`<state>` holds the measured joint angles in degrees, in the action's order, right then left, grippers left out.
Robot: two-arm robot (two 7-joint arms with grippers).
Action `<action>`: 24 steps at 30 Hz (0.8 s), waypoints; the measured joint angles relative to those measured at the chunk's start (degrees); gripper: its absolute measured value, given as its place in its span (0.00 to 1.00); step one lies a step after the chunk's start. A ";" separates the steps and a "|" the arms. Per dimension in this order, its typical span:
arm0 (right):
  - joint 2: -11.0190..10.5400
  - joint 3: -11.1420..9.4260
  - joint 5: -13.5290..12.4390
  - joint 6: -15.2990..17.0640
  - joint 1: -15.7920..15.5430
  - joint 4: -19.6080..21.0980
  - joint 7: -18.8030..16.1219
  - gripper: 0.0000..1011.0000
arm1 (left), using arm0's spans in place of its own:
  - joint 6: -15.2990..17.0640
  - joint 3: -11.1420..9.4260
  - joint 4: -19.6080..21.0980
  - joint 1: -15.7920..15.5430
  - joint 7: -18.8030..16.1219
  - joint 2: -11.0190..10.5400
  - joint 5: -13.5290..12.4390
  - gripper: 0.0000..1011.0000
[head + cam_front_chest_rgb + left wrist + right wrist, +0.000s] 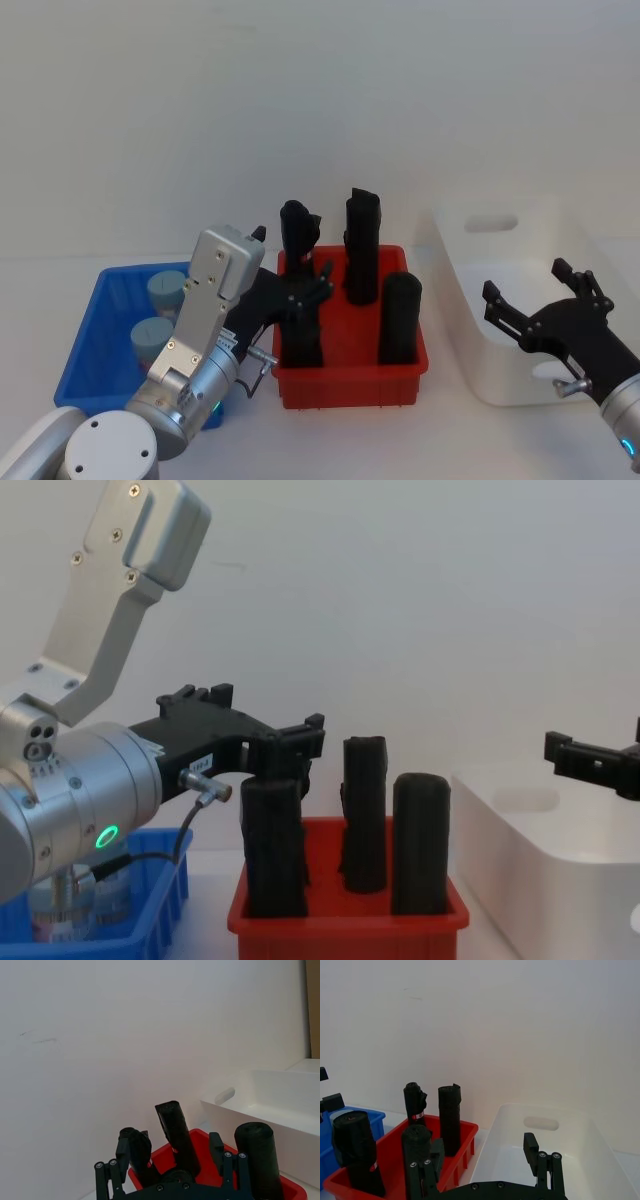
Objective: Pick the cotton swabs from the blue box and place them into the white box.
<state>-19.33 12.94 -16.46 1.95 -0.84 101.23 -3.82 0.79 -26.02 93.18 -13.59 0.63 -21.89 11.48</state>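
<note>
Two cotton swabs tubs with pale grey-blue lids, one (165,289) behind the other (152,338), stand in the blue box (88,335) at the left. Both tubs show low in the chest view. My left gripper (312,285) hangs open and holds nothing above the left part of the red bin, to the right of the blue box. The white box (468,335) stands at the right. My right gripper (525,282) is open and holds nothing over its near side. The wrist views show each gripper's spread fingers (122,1160) (531,1146).
A red bin (350,385) with several tall black rolls (400,318) stands between the blue and white boxes. My left arm's grey link (205,310) leans over the blue box. A plain white wall rises behind the table.
</note>
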 joint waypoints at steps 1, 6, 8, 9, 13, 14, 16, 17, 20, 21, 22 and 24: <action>0.00 0.00 0.00 0.00 0.00 0.00 0.00 0.99 | 0.00 0.00 0.00 0.00 0.00 0.00 0.00 0.99; 0.00 0.00 0.00 0.00 0.00 0.00 0.00 0.99 | 0.00 0.00 0.00 0.00 0.00 0.00 0.00 0.99; 0.00 0.00 0.00 0.00 0.00 0.00 0.00 0.99 | 0.00 0.00 0.00 0.00 0.00 0.00 0.00 0.99; 0.00 0.00 0.00 0.00 0.00 0.00 0.00 0.99 | 0.00 0.00 0.00 0.00 0.00 0.00 0.00 0.99; 0.00 0.00 0.00 0.00 0.00 0.00 0.00 0.99 | 0.00 0.00 0.00 0.00 0.00 0.00 0.00 0.99; 0.00 0.00 0.00 0.00 0.00 0.00 0.00 0.99 | 0.00 0.00 0.00 0.00 0.00 0.00 0.00 0.99; 0.00 0.00 0.00 0.00 0.00 0.00 0.00 0.99 | 0.00 0.00 0.00 0.00 0.00 0.00 0.00 0.99; 0.00 0.00 0.00 0.00 0.00 0.00 0.00 0.99 | 0.00 0.00 0.00 0.00 0.00 0.00 0.00 0.99; 0.00 0.00 0.00 0.00 0.00 0.00 0.00 0.99 | 0.00 0.00 0.00 0.00 0.00 0.00 0.00 0.99; 0.00 0.00 0.00 0.00 0.02 0.00 -0.03 0.99 | 0.00 0.00 0.00 0.00 0.00 0.00 0.00 0.99; 0.01 0.00 0.00 0.01 0.03 0.00 -0.09 0.99 | 0.00 0.00 0.00 0.00 0.00 0.00 0.00 0.99; 0.01 0.00 0.00 0.22 0.14 -0.02 -0.55 0.99 | 0.00 0.00 0.00 0.00 0.00 0.00 0.00 0.99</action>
<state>-19.32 12.94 -16.47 2.17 -0.70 101.21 -4.38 0.79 -26.02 93.18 -13.59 0.63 -21.89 11.48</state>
